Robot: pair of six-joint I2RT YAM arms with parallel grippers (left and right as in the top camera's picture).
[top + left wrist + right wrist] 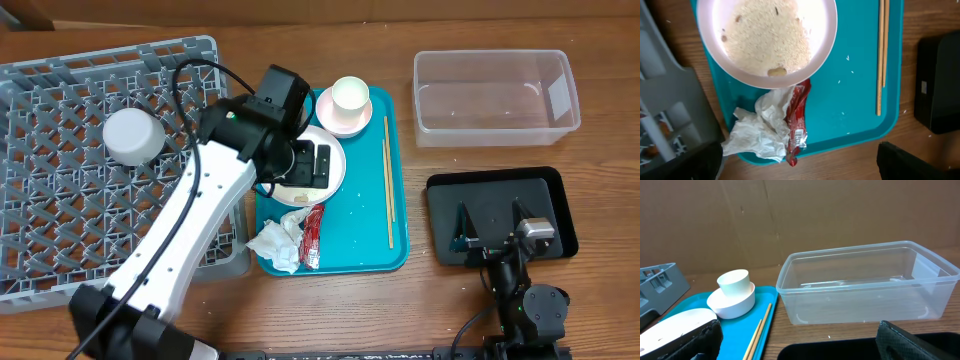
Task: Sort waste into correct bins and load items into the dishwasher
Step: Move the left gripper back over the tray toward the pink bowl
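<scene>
**Wooden bench, two arms: left fingers above the plate, right fingers above the black tray**

Brown wooden bench (450, 40) carries everything, with a cardboard wall behind it in the right wrist view. My left fingers (917, 161) are spread wide and hold nothing. They hang over the teal tray (850, 90). Directly below and just ahead of them lies the round plate (767, 40), covered with pale rice crumbs (765, 35). Nearer to me, between the two fingers, the crumpled napkin (757, 132) touches the red foil wrapper (797, 120); both lie against the plate's near rim. The chopsticks (882, 55) lie side by side on the tray, beyond the plate on the side toward the black tray (940, 85). On the opposite side of these fingers sits the grey dish rack (60, 200), and a grey-white bowl (133, 137) rests upside down on its lattice floor. Past the plate, at the tray's far end, a small white cup (350, 95) stands in a whitish-pink bowl (345, 122).

My right fingers (912, 340) are likewise wide apart and empty, poised well above the black tray. The clear plastic tub (865, 285) stands straight ahead of them, only a small gap from the teal tray.
</scene>
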